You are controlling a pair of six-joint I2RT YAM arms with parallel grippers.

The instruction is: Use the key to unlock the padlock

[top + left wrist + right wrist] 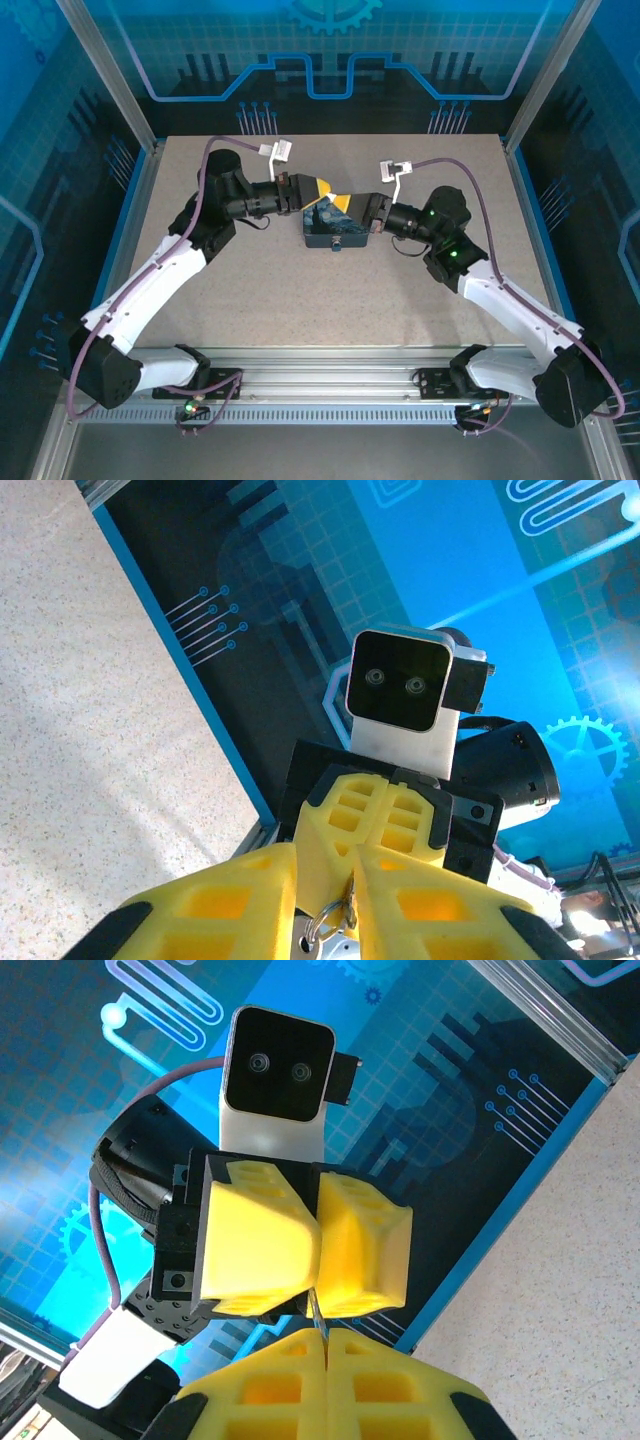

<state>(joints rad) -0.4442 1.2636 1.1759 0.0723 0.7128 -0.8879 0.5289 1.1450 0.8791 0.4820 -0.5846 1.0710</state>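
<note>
Padlock and key sit, as far as can be judged, at the spot where two pairs of yellow fingertips meet nose to nose, held above the speckled table [300,310]. The lock's body is hidden behind the pads and cannot be picked out for certain. The left gripper [324,190] reaches in from one side and the right gripper [343,203] from the other, their tips touching or nearly so. Just below the tips, a dark blue block [335,238] rests on the table; whether it belongs to the lock cannot be told. From the left wrist, the left fingers [220,905] are drawn close together with a narrow gap between them. Inside that gap hangs a small split ring [325,920], and just behind the ring is a bright metal piece [322,946], pinched between the pads. From the right wrist, the right fingers [270,1385] are pressed fully together. A thin metal sliver [315,1312] pokes out from between their tips and runs straight into the seam of the opposite fingers. This is probably the key's blade seen edge-on. The head-on, level pose looks chosen so that one arm steadies the lock while the other lines the key up with its slot. Which arm has which part is not clear.
</note>
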